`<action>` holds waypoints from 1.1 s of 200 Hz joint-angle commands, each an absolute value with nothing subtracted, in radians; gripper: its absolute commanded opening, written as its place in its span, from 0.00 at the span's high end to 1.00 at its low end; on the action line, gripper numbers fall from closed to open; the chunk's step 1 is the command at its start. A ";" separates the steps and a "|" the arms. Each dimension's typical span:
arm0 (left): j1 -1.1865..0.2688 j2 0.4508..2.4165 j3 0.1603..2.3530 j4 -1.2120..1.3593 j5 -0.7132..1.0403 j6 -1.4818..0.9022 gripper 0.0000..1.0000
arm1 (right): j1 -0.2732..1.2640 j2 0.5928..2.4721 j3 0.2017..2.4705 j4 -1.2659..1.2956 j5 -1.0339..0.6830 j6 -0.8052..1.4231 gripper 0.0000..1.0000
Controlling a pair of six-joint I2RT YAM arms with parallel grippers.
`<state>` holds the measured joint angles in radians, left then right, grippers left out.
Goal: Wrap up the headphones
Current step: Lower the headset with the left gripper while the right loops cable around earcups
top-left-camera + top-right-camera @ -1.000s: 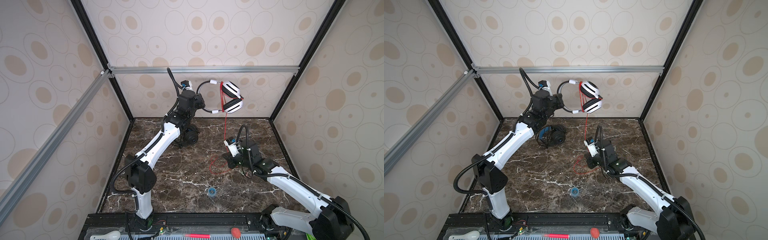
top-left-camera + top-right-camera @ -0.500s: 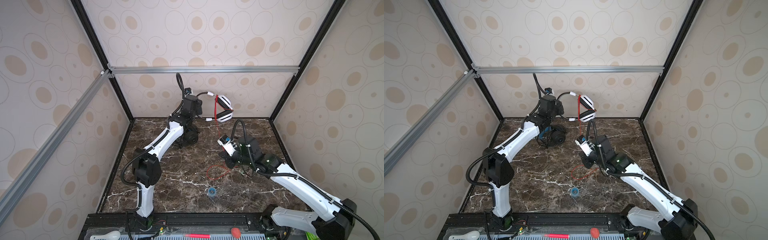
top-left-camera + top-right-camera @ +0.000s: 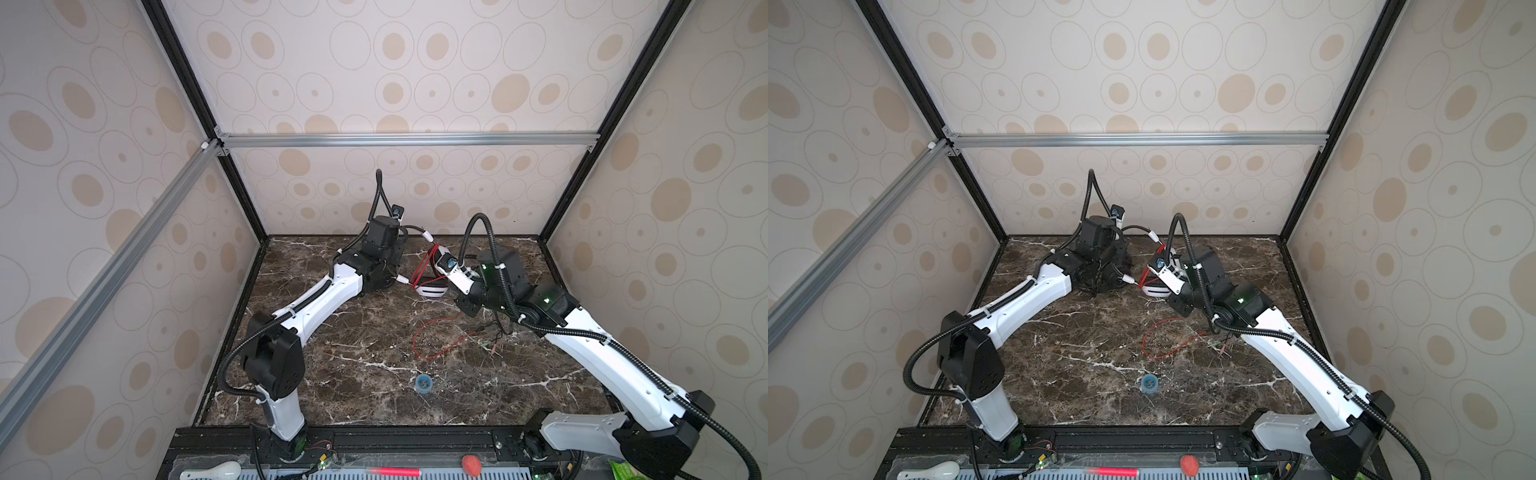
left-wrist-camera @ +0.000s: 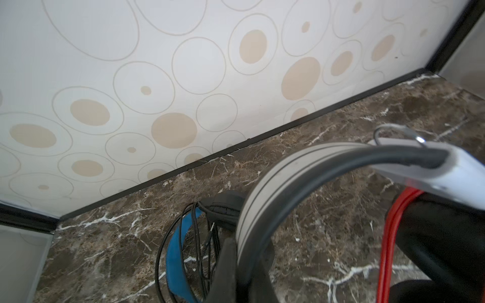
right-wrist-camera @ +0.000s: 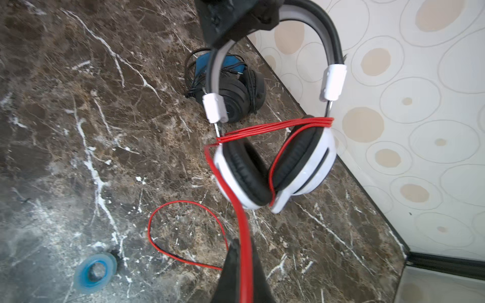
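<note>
Can't split black headphones (image 5: 236, 97) from left arm (image 3: 324, 299) in both top views. Gets only part of white headphones (image 3: 432, 291) behind right arm (image 3: 582, 345) there. Finds right pincer (image 5: 242, 275) blurred, cut by frame edge in right wrist view. Can't resolve red cord (image 5: 241, 217) tip.

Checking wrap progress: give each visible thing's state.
white headphones: held by headband, cord wound several turns above cups.
red cord: partly wound, remainder looped on table.
black headphones: lying on table, cord wrapped.
tape roll: flat on table.
left gripper: shut on headband.
right gripper: shut on red cord.
</note>
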<state>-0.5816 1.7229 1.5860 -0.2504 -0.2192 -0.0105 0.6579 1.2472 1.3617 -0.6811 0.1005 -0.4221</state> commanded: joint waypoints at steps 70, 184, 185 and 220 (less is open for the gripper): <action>-0.594 1.451 1.482 -0.436 0.233 0.015 1.00 | 0.526 1.335 1.490 -0.686 0.121 -0.487 0.98; -0.594 1.436 1.637 -0.431 0.436 -0.106 1.00 | 0.370 1.276 1.326 -0.475 -0.084 -0.274 0.94; -0.594 1.438 1.641 -0.431 0.437 -0.107 1.00 | 0.371 1.275 1.324 -0.474 -0.084 -0.273 0.94; -0.594 1.466 1.758 -0.435 0.448 -0.132 1.00 | 0.357 1.257 1.292 -0.380 -0.136 -0.246 0.92</action>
<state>-0.5884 1.4803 1.6253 -0.5045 0.3328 -0.0631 0.3779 1.2736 1.3228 -0.4767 -0.1078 -0.2905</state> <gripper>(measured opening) 0.069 0.071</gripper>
